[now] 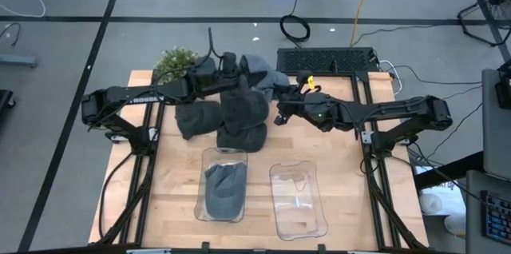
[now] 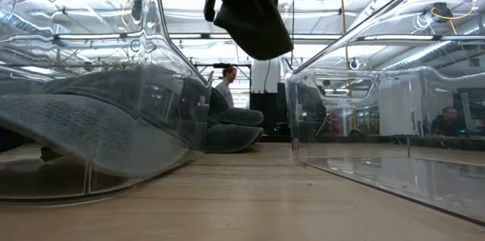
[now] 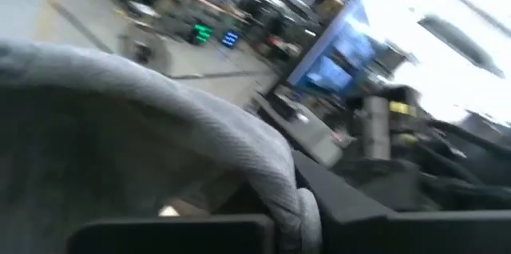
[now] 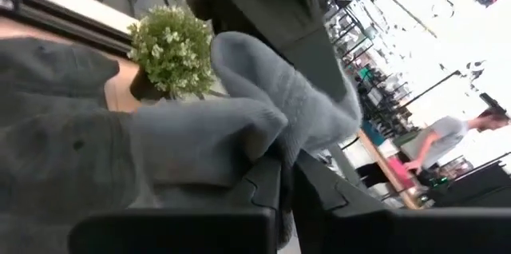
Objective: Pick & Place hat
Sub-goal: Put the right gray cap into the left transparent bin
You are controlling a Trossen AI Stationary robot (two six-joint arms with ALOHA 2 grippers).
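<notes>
Your left gripper point(image 1: 233, 66) and right gripper point(image 1: 281, 113) both pinch the soft grey hat point(image 1: 243, 110), lifted above the desk's point(image 1: 176, 198) far-middle. It's light and floppy, likely sagging; grip the fabric edges firmly.

Dark grey hats point(image 1: 242, 110) are seen on a pale wood tabletop point(image 1: 176, 182), beside clear bins point(image 1: 297, 198) and a green plant point(image 1: 176, 62).

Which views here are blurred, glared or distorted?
Left wrist view: motion-smeared, background washed out behind the grey hat. Low view: clear bin walls warp and mirror the room. Right wrist view: bright, blown-out upper corner. High view: evenly lit, sharp.
</notes>
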